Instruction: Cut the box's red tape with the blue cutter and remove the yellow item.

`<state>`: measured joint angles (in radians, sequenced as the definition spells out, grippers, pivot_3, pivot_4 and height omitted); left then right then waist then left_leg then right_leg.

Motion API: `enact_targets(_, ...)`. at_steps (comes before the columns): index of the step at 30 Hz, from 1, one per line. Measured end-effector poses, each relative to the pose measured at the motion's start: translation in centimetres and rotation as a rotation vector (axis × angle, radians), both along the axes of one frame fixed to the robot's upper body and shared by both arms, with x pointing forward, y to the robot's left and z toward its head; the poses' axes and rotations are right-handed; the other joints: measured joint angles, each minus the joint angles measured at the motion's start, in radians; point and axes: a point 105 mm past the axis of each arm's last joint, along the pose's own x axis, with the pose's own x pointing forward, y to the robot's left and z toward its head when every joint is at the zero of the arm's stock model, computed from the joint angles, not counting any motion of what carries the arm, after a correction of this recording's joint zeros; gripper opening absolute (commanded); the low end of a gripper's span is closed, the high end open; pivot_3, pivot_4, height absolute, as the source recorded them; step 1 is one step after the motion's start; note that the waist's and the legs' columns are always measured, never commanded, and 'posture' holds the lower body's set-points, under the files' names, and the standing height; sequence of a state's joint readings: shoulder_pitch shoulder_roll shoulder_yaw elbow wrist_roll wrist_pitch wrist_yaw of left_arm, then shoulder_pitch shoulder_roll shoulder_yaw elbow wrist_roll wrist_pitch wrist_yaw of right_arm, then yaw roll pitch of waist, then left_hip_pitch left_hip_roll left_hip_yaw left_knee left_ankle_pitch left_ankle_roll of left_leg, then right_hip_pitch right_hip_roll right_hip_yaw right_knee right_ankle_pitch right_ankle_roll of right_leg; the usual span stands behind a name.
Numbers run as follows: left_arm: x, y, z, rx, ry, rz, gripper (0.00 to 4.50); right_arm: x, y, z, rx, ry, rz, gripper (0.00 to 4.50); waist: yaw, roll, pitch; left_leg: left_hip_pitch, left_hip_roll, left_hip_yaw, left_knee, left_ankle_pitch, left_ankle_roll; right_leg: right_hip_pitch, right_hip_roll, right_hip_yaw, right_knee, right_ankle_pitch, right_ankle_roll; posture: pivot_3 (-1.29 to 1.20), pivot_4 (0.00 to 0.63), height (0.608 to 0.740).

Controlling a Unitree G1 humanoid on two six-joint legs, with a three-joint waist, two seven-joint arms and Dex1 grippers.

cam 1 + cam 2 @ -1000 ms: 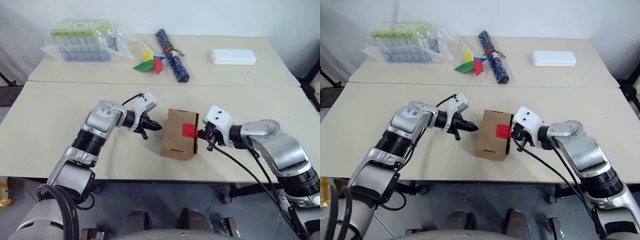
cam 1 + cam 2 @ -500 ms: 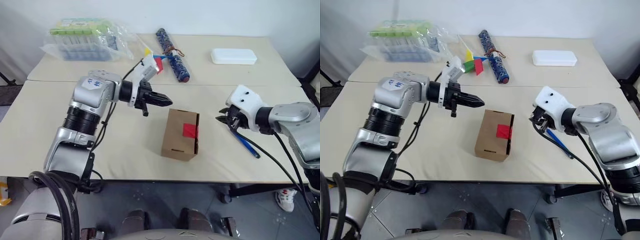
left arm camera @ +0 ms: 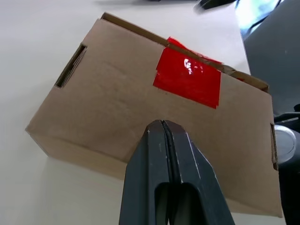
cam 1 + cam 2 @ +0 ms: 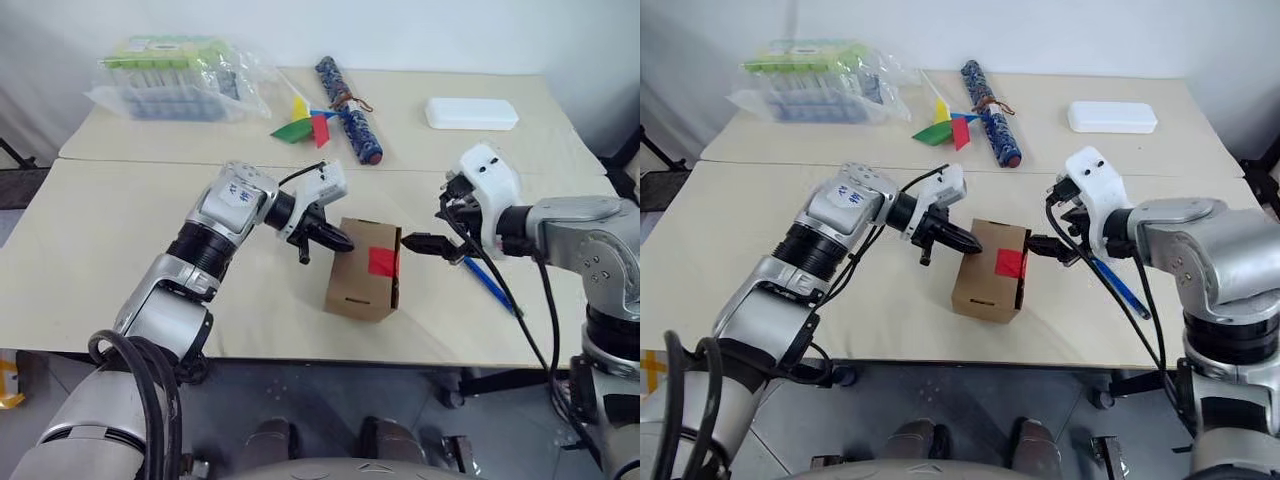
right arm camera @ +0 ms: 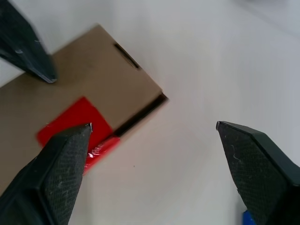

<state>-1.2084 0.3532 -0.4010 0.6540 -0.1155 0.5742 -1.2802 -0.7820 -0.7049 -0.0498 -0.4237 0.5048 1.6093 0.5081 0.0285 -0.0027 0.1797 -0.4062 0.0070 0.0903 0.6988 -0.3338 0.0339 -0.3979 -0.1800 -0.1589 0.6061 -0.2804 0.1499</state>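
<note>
Back table (image 4: 420,140) had a clear plastic bag (image 4: 180,78) with green-topped stuff inside off in the left corner, a paper pinwheel (image 4: 305,126) touching a blue patterned roll (image 4: 347,97) tied with brown cord mid-table, and a flat white case (image 4: 471,113) over on the right.

You've got the box (image 4: 364,268) on the table (image 4: 100,230) near the front edge, about midway along it. The red tape (image 4: 382,261) sits on the box's top, at its right-hand end. The blue cutter (image 4: 490,285) lies on the table to the right of the box, near the front right corner, apart from it. The left claw (image 4: 338,240) is at the box's left rear corner; the right claw (image 4: 425,244) is just off its right side. At the back edge: a bagged pack (image 4: 175,80) toward the left corner, a pinwheel (image 4: 303,125) and a roll (image 4: 347,110) mid-table, a flat case (image 4: 471,113) toward the right.
</note>
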Motion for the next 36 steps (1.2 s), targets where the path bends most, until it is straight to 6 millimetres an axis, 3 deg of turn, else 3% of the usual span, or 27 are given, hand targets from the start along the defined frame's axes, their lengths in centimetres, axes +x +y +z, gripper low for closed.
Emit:
enact_targets(3,0.2,-0.4,-0.1,0.003,-0.021,-0.018,0.0,-0.1,0.2,-1.4,0.019,0.03,-0.023,4.47,-0.004,0.0,0.0,0.0,0.0,0.0,0.0,0.0,0.0,0.0,0.0,0.0,0.0,0.0,0.0,0.0,0.15,0.74)
enact_targets(10,0.4,-0.6,-0.4,0.008,-0.033,-0.041,0.0,-0.2,0.1,-1.9,0.074,0.035,-0.088,4.47,-0.003,0.0,0.0,0.001,0.0,0.001,0.001,0.0,0.0,0.001,0.0,0.001,0.001,0.0,0.0,0.0,0.15,0.74)
enact_targets(23,0.4,-0.8,-0.4,0.011,-0.048,-0.05,0.0,-0.5,1.6,-1.1,0.204,0.054,-0.08,4.47,-0.003,0.0,0.0,0.002,0.0,0.0,0.001,0.0,0.0,0.001,0.0,0.001,0.002,0.0,0.0,0.0,0.15,0.74)
enact_targets(27,0.3,-0.8,-0.4,0.008,-0.047,-0.048,0.0,-1.1,1.1,-2.7,0.183,0.109,-0.108,4.47,-0.004,0.0,0.0,0.002,0.0,0.001,0.001,0.0,0.0,0.001,0.0,0.001,0.001,0.0,0.0,0.0,0.15,0.74)
enact_targets(36,0.1,-0.8,-0.5,0.005,-0.055,-0.05,0.0,-2.0,-0.3,-3.9,0.172,0.154,-0.151,4.47,-0.004,-0.001,-0.001,0.002,0.001,0.0,0.001,0.0,0.001,0.002,0.0,0.001,0.001,0.0,0.0,0.0,0.15,0.74)
